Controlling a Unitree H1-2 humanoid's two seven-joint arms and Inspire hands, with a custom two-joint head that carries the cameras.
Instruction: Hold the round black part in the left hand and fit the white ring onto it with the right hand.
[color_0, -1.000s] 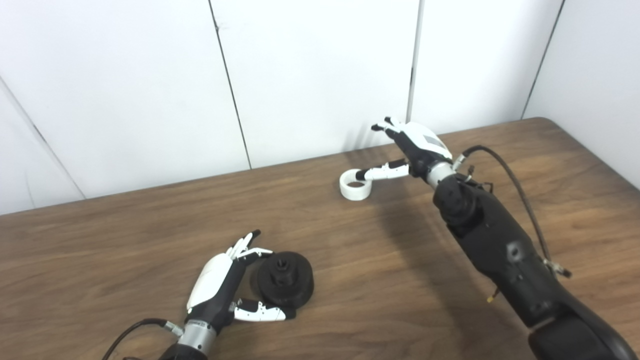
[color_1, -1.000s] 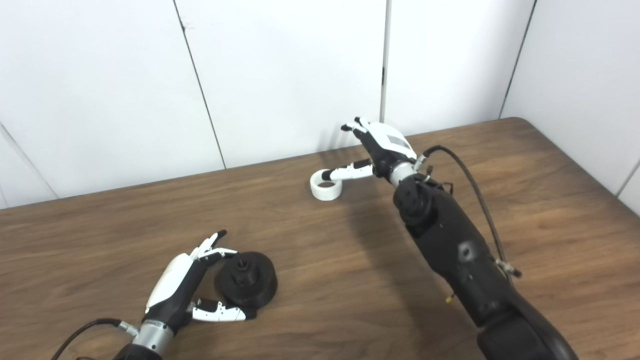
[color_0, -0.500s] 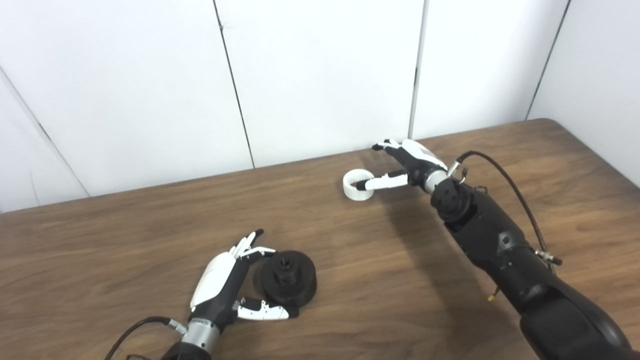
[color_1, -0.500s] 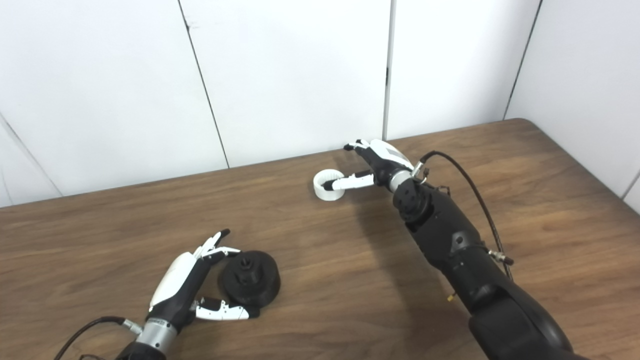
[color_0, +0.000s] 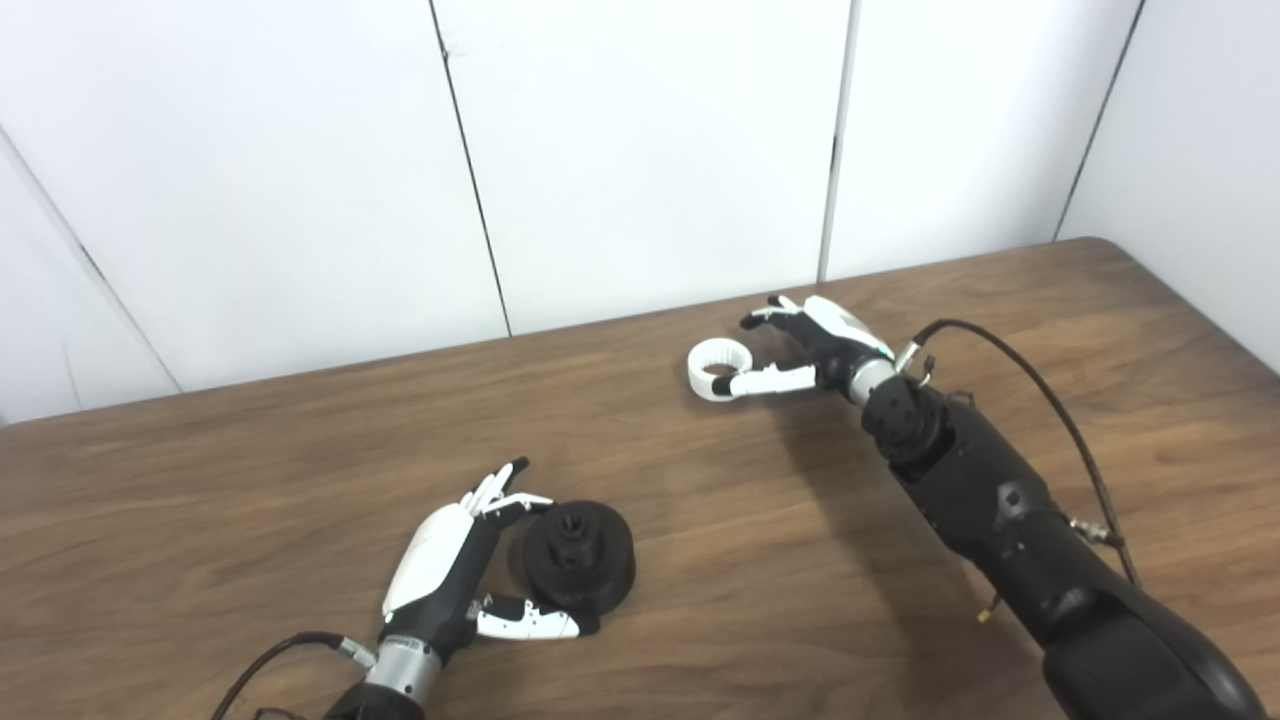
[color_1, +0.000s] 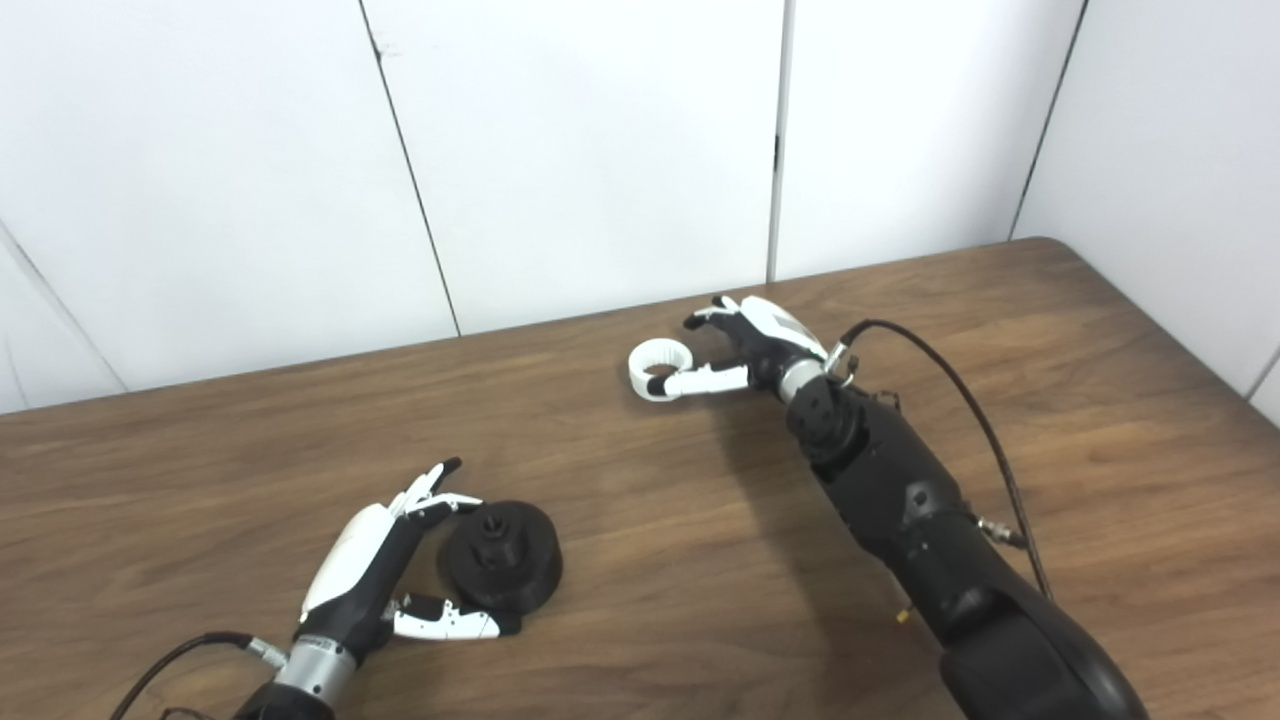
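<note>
White ring (color_0: 718, 356) lies flat at far table (color_0: 250, 480) edge; right hand (color_0: 812, 348) fingers spread beside it, thumb touching rim. Left hand (color_0: 450, 570) fingers spread around round black part (color_0: 578, 556).

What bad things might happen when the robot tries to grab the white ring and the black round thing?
The right hand is open with its thumb beside the white ring, near the table's far edge; a nudge might push the ring away. The left hand is closed around the round black part, holding it, but it could slide sideways.
</note>
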